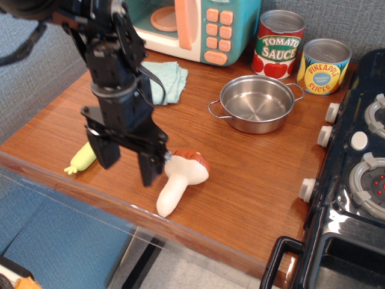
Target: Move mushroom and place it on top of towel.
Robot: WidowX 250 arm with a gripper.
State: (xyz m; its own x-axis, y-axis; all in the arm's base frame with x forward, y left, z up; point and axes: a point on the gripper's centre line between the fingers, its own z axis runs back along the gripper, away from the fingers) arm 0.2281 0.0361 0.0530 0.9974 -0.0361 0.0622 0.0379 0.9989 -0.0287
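The mushroom [182,179] lies on its side near the front edge of the wooden table [240,174], cream stem toward the front, reddish-brown cap toward the back. The light teal towel [170,80] lies at the back left in front of the toy microwave, mostly hidden by the arm. My black gripper [127,162] is open and empty, fingers pointing down, just left of the mushroom. Its right finger [150,170] is close to the stem.
A spoon with a yellow-green handle [81,159] lies at the left, partly hidden by the gripper. A steel pan [256,103] sits at the middle back. Tomato sauce can [278,44] and pineapple can [325,66] stand behind it. Toy microwave [204,27] at back, toy stove [355,180] at right.
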